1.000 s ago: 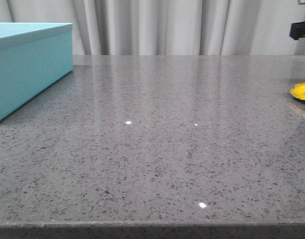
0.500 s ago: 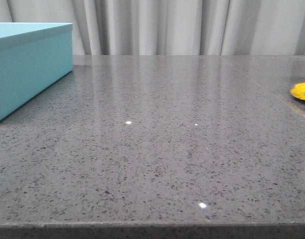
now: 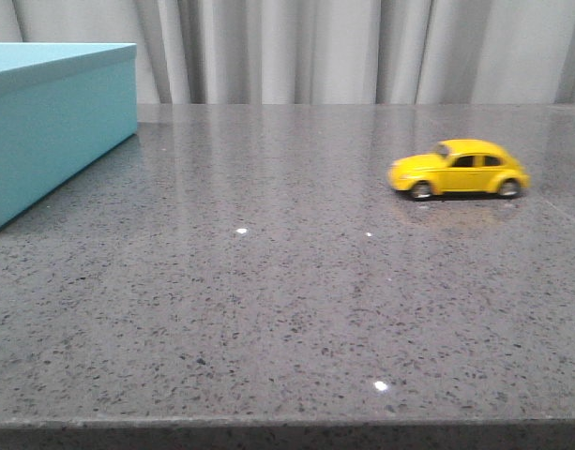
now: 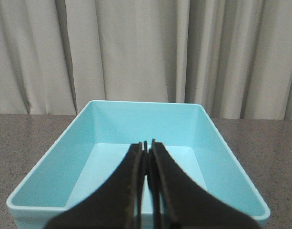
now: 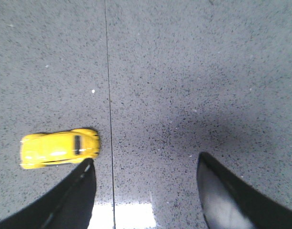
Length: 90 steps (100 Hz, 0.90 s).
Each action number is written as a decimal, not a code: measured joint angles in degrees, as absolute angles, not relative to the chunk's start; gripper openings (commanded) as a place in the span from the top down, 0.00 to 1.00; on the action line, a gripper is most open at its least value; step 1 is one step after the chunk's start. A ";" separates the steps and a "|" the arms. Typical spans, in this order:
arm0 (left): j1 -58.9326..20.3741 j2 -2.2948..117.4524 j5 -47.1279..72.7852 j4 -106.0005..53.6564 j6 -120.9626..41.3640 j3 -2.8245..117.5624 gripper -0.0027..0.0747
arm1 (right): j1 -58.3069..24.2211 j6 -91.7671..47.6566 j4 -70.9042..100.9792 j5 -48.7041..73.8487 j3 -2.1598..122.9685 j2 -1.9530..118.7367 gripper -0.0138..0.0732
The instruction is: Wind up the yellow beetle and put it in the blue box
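A polished grey speckled stone table [image 3: 268,300] fills the front view from 9 o'clock across to 3 o'clock, its near edge running along 6 o'clock, and small bright glints of overhead light sit on it just left of centre and down toward 5 o'clock. Behind it, along 12 o'clock, pale grey-white curtains [image 3: 315,52] hang in soft vertical folds, their sheen faintly mirrored in the tabletop. From above, a thin dark seam [image 5: 109,119] runs straight across the stone.

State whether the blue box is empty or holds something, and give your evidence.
Empty. The left wrist view looks down into the blue box and shows bare floor; the yellow beetle stands out on the table.
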<state>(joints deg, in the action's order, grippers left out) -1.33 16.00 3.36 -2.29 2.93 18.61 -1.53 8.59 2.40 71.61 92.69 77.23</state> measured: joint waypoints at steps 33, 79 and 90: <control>-1.33 19.90 13.31 -2.88 2.93 25.34 0.99 | -1.53 6.21 2.40 63.82 82.29 63.14 0.31; -8.14 40.32 32.81 -5.41 -2.96 46.48 0.45 | -1.53 5.96 2.85 57.22 65.44 46.87 0.31; -11.84 45.90 35.23 -6.76 -7.14 50.82 0.29 | -1.53 5.96 3.11 57.18 64.42 44.73 0.31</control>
<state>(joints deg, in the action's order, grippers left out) -11.84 45.90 35.23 -6.76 -7.14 50.82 -1.53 5.96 3.11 57.18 64.42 44.73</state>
